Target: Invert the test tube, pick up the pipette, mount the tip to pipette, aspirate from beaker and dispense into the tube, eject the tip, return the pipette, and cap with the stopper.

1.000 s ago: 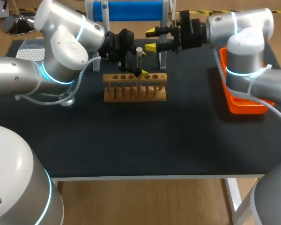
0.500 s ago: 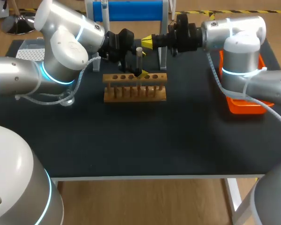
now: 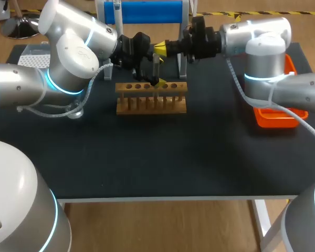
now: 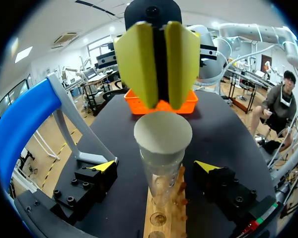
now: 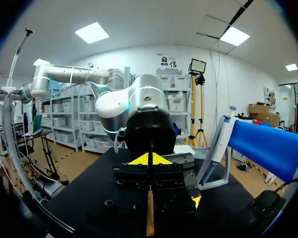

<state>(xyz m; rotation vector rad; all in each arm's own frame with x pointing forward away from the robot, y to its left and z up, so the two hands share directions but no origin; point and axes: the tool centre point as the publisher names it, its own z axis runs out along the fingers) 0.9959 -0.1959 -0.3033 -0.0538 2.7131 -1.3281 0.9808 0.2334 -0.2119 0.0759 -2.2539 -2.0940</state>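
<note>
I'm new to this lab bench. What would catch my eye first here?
The big yellow fingertips of the right pincer, pressed together close by the top of the test tube, which is upright over the wooden rack at the table's far middle. Next, the bright orange tray at the table's right side.

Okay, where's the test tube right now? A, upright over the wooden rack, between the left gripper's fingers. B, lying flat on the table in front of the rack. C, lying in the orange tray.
A: the test tube stands upright between the fingers of the left gripper, with its lower end down at the holes of the wooden rack.
</note>
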